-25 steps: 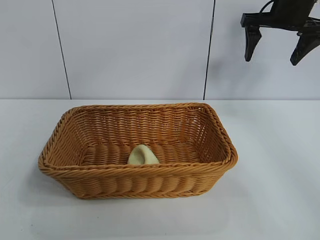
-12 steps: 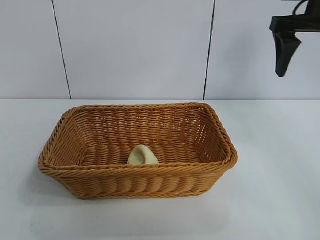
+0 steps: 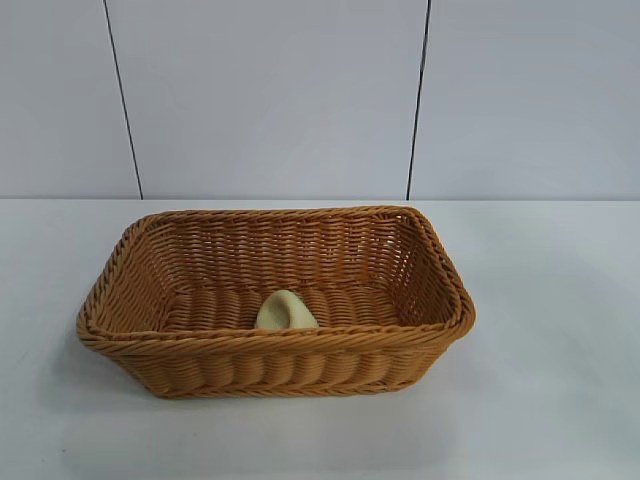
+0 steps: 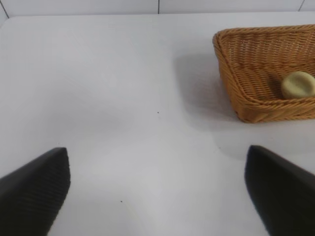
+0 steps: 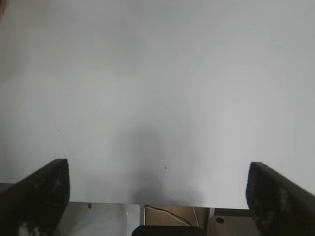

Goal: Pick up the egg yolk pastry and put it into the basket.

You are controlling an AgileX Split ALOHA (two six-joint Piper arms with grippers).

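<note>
The egg yolk pastry (image 3: 286,310) lies inside the orange-brown wicker basket (image 3: 270,345), against its near wall. Both show again in the left wrist view, pastry (image 4: 298,84) within basket (image 4: 246,105). Neither arm appears in the exterior view. My left gripper (image 4: 157,189) hangs open over bare white table, well away from the basket, nothing between its fingers. My right gripper (image 5: 158,194) is also open and empty, over the table's edge.
The white table (image 3: 560,330) spreads on all sides of the basket. A grey panelled wall (image 3: 270,100) stands behind. Past the table edge in the right wrist view lie a brown surface and a white cable (image 5: 170,216).
The right gripper, seen at the exterior view's upper right one second ago, moved right and has left that view. Basket and pastry have not moved.
</note>
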